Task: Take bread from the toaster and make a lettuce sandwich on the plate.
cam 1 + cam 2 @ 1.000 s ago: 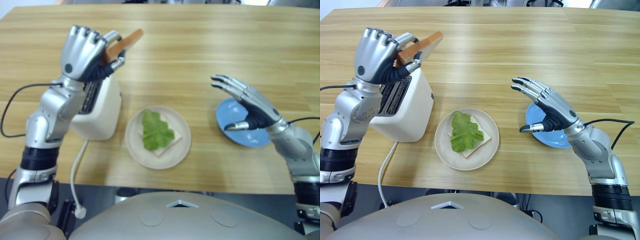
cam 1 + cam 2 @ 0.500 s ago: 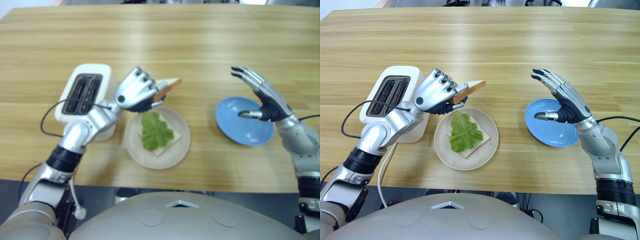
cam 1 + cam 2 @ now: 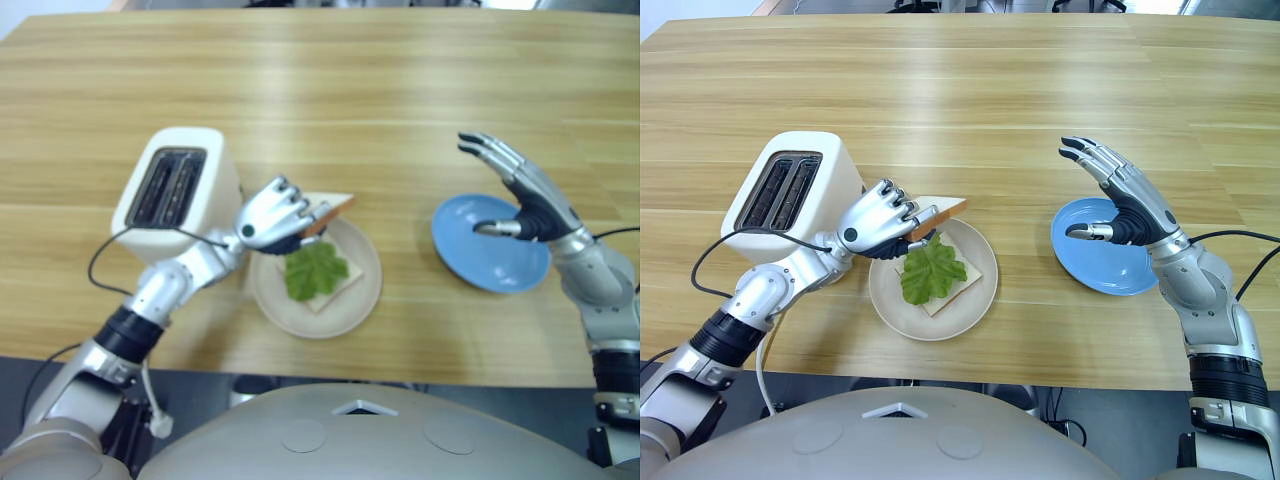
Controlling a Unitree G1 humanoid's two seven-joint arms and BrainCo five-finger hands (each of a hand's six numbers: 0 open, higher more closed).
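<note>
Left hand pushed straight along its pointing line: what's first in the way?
Probably nothing: left hand, holding the bread slice, points past the plate over bare table; height unclear.

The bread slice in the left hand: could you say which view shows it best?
The right eye view, narrowly: the bread slice juts from the left hand over the plate's far rim, crust edge and pale face both visible. The left eye view shows nearly the same, its held end likewise behind the fingers.

No words, numbers or signs can be read on the toaster [image 3: 790,195], the plate [image 3: 975,306], the blue dish [image 3: 1110,272] or the table [image 3: 960,90].
</note>
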